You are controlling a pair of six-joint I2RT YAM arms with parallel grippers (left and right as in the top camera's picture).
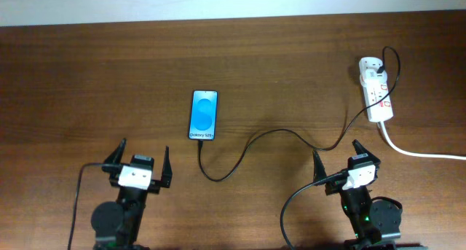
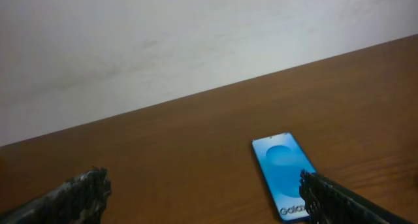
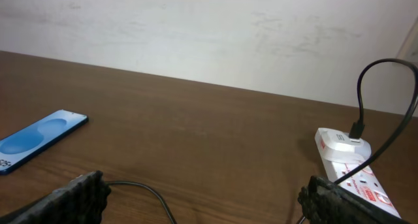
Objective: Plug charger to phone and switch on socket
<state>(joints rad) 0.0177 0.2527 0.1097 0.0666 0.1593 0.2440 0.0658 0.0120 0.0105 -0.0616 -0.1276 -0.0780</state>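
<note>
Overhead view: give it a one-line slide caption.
Open left claw moves and open right claw waits as the black charger snakes from the socket toward the phone.

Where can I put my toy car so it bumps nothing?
Bare table lies left of the phone, and along the far edge between phone and socket. It's crowded where the charger snakes between them.

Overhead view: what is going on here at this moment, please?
Nothing is handled right now: the left gripper and the right gripper are both open and empty. The charger runs from the socket to the near end of the phone; the screen is lit. Whether it is plugged into the phone, I cannot tell.
</note>
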